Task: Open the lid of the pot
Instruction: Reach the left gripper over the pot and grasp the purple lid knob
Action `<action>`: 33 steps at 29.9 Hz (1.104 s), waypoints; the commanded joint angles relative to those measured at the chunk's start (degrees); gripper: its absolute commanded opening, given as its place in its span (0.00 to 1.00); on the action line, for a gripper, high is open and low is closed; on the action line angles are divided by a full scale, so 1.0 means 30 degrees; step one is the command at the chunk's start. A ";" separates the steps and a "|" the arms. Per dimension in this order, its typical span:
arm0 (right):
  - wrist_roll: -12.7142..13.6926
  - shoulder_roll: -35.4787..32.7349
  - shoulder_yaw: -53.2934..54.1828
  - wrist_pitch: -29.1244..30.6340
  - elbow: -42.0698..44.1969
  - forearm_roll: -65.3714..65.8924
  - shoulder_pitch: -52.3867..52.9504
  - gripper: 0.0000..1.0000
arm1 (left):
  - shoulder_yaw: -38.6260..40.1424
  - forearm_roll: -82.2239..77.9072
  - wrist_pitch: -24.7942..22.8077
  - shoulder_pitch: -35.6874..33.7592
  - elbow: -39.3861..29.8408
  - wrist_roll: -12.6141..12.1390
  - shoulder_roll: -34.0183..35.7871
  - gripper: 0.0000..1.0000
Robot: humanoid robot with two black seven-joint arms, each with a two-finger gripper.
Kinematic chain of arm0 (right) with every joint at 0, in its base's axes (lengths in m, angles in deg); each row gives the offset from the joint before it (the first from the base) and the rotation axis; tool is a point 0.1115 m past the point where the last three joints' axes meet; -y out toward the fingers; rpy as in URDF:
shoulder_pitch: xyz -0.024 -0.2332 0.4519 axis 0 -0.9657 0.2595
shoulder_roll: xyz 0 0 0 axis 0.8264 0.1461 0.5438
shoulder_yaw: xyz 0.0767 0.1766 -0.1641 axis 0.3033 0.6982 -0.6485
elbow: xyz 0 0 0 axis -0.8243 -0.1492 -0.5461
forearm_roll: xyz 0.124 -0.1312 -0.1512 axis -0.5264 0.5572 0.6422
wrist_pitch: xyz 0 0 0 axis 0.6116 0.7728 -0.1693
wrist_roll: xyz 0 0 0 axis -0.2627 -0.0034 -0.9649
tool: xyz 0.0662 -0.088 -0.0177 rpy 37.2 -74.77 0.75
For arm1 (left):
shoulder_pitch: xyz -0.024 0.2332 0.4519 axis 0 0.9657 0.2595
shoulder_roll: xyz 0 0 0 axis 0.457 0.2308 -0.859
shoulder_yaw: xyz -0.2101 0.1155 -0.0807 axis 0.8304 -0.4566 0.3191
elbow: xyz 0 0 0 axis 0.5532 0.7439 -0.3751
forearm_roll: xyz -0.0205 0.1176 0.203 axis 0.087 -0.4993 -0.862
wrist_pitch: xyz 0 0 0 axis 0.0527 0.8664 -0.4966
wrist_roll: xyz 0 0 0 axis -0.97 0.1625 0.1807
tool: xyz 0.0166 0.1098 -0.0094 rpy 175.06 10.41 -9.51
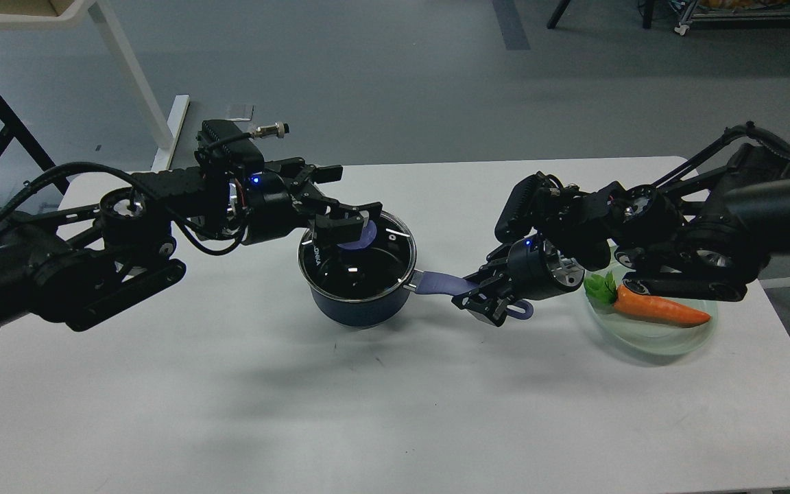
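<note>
Table (381, 412): white, its bare front nearest the camera, carrying all items listed.

Pot (357, 305): dark navy, steel rim, upright near the table's centre. Its lavender-blue handle (439, 283) runs out to the right.

Lid (361, 257): clear glass, steel rim, white lettering at its left edge. It sits over the pot's mouth; whether it rests fully on the rim or is slightly raised cannot be told. Lavender-blue knob (357, 238) at its top.

Left gripper (347, 219): reaches in from the left, fingers wide open at the knob.

Right gripper (481, 298): comes in from the right, low over the table, fingers clamped on the handle near its far end; the handle's tip shows just beyond them.

Plate (649, 339): pale green, translucent, to the right of the pot and well apart from it, partly under the right arm.

Carrot (659, 309): orange with green leaves, lying on the plate, leaves to the left.
</note>
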 commanded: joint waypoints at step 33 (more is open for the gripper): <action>-0.0006 0.0055 0.0001 0.0292 0.0081 0.0001 0.0147 0.21 | -0.3363 0.0063 0.2614 -0.0037 0.2053 0.0068 -0.1519 0.47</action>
